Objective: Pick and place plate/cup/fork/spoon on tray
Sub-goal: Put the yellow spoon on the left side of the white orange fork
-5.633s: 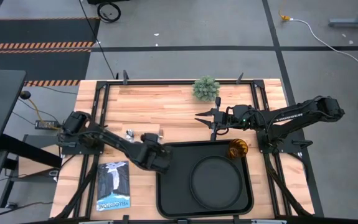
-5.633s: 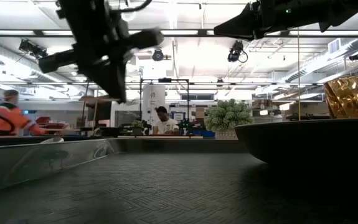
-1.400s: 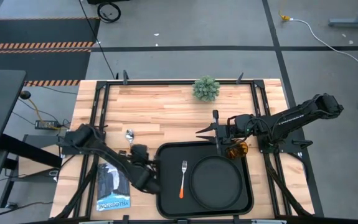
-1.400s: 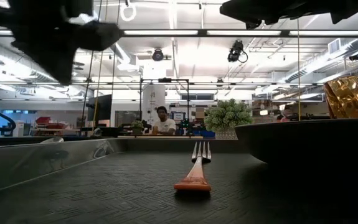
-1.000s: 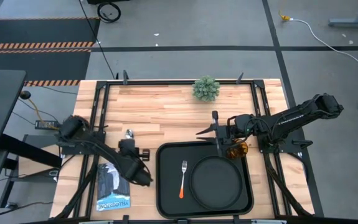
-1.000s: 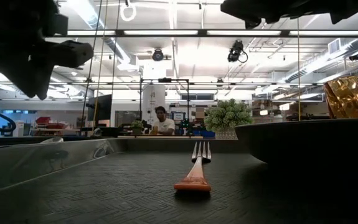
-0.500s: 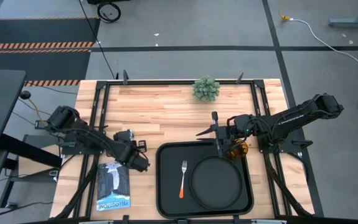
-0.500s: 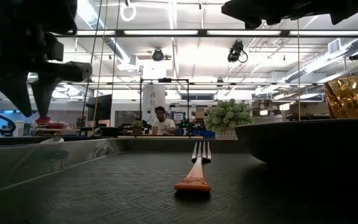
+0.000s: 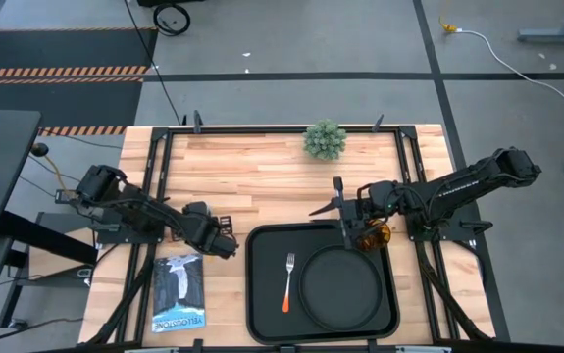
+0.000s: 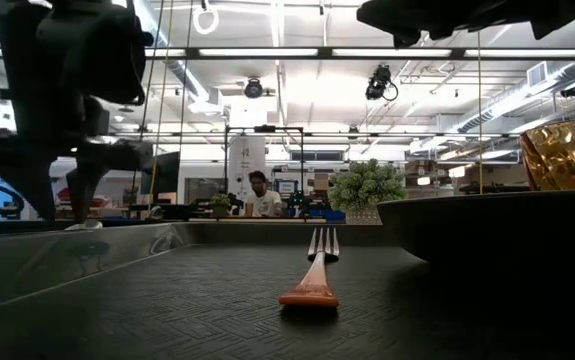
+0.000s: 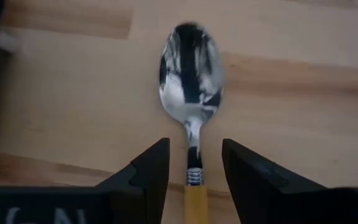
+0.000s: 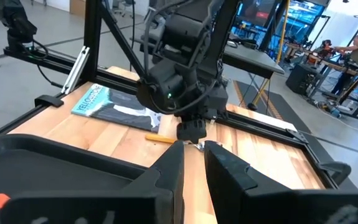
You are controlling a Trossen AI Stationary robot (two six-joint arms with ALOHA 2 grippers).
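Note:
The spoon (image 11: 191, 68) lies flat on the wooden table left of the tray (image 9: 262, 294), silver bowl toward the far edge, orange handle (image 12: 159, 138) toward the near edge. My left gripper (image 11: 195, 144) stands open over it, pointing down, one finger on either side of the spoon's neck without touching it. On the tray lie the fork (image 9: 287, 282) and the black plate (image 9: 340, 284); the amber cup (image 9: 372, 235) stands in the tray's far right corner. My right gripper (image 12: 193, 149) hovers above the tray's far edge, slightly open, with nothing between its fingers.
A green potted plant (image 9: 325, 139) stands at the table's far edge. A booklet (image 9: 178, 292) lies near the front edge, left of the tray. Bare wood stretches between the plant and the tray. People sit at desks in the room behind (image 10: 259, 192).
My left gripper has moved from beside the tray's left rim away to the left, has come down over the spoon with its fingers turned to point down, and has opened wider. The fork has come to lie on the tray; the plate and cup have stayed put.

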